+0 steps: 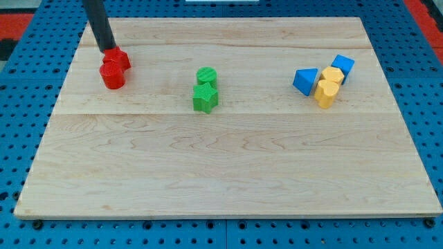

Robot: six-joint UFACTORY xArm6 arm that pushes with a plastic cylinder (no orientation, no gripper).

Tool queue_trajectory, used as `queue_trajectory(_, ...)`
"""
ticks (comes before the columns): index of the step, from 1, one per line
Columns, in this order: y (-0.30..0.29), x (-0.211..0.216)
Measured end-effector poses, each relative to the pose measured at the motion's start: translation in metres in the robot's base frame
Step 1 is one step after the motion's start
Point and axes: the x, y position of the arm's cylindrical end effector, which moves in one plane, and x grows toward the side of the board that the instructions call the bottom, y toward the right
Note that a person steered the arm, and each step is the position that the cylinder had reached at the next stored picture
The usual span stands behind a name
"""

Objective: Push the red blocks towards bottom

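Observation:
Two red blocks sit touching at the view's upper left: a red block of angular shape point(119, 58) and, just below it, a red cylinder point(112, 75). My tip point(109, 50) is at the top edge of the upper red block, touching it or nearly so, on its upper-left side. The dark rod rises from there toward the view's top.
A green cylinder point(206, 75) and a green star-shaped block point(205, 98) stand together mid-board. At the right are a blue triangular block point(305, 81), a blue cube point(342, 65) and two yellow blocks point(332, 76) point(325, 93). The wooden board point(228, 173) lies on a blue pegboard.

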Motion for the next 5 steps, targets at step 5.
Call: queue_trajectory(5,0.083,0.029)
